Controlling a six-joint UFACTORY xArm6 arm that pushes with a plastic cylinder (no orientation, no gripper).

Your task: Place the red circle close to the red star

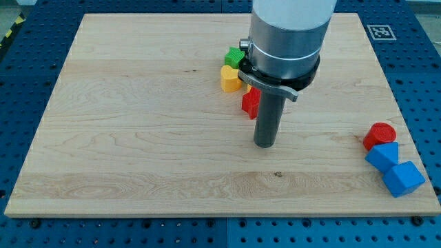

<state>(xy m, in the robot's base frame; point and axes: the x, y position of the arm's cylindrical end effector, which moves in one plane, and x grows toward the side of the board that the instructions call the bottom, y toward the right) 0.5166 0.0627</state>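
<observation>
The red circle (380, 135) lies near the board's right edge, touching the upper of two blue blocks. The red star (250, 102) lies near the board's middle, partly hidden behind my rod. My tip (264, 144) rests on the board just below and to the right of the red star, far to the left of the red circle.
A yellow block (230, 79) and a green block (233, 57) sit above and left of the red star. Two blue blocks (383, 157) (403, 178) lie below the red circle near the right edge. The arm's grey body (286, 34) hides the board behind it.
</observation>
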